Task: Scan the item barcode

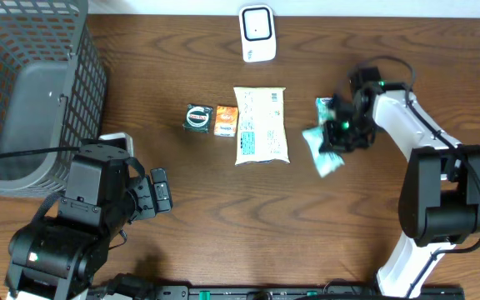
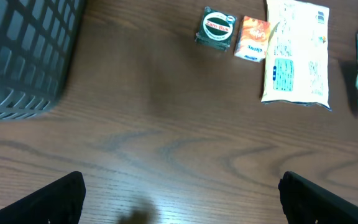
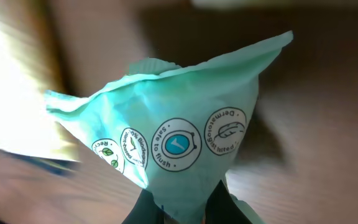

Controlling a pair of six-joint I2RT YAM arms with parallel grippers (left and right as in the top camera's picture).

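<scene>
A mint-green soft packet (image 3: 179,137) with round printed badges fills the right wrist view, pinched at its lower end by my right gripper (image 3: 182,208), which is shut on it. From overhead the packet (image 1: 322,154) hangs off that gripper (image 1: 340,133) just above the table at the right. No barcode shows on the side facing me. The white scanner (image 1: 257,33) stands at the table's far edge, apart from the packet. My left gripper (image 2: 182,186) is open over bare wood at the near left, with nothing between its fingers (image 2: 55,199).
A square green box (image 1: 197,117), a small orange pack (image 1: 226,121) and a white printed bag (image 1: 261,125) lie in a row mid-table. Another teal pack (image 1: 323,106) lies by the right gripper. A grey plastic basket (image 1: 23,83) fills the far left corner.
</scene>
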